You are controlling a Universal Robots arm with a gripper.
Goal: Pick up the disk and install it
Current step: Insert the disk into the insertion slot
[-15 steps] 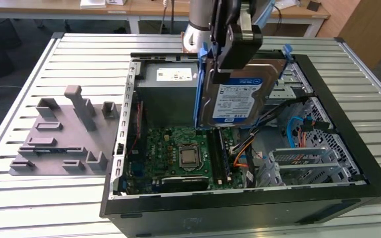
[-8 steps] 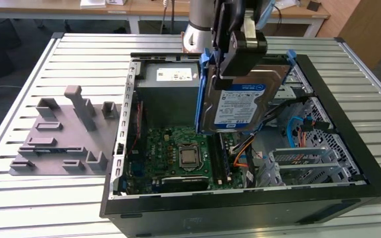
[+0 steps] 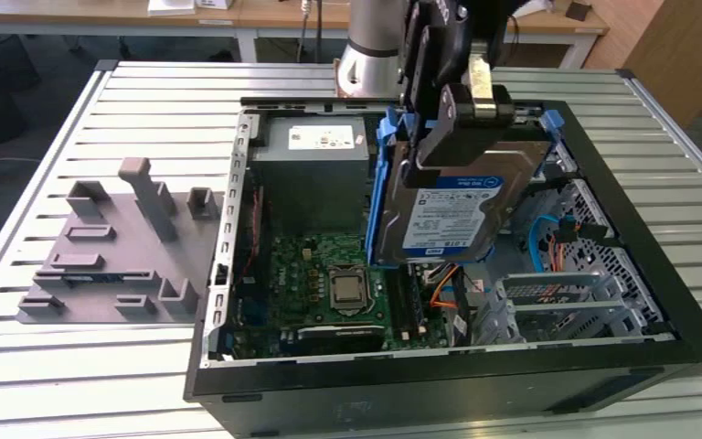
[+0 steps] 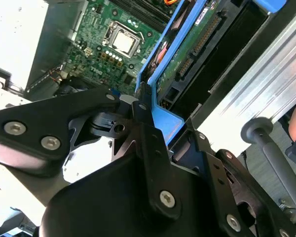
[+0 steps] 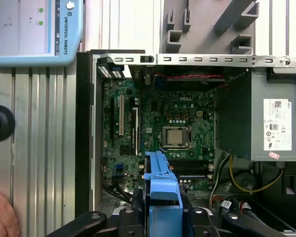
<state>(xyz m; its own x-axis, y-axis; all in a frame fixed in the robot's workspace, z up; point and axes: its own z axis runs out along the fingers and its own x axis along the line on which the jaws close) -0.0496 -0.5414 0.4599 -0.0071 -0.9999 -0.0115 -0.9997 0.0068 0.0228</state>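
The black gripper [image 3: 455, 146] hangs over the open black computer case [image 3: 449, 384], which lies on the pale ribbed metal surface [image 3: 83, 366]. Its fingers [image 3: 446, 119] are pressed onto the upper end of the flat rectangular silver disk [image 3: 461, 219] with a blue-and-white label and blue plastic rails. They seem to clamp it by the rails, though the contact is partly hidden. The disk is in the air inside the case opening, steeply tilted, beside the green motherboard [image 3: 326, 274]. I think it is held by one end so that the connector end is free and points down into the case.
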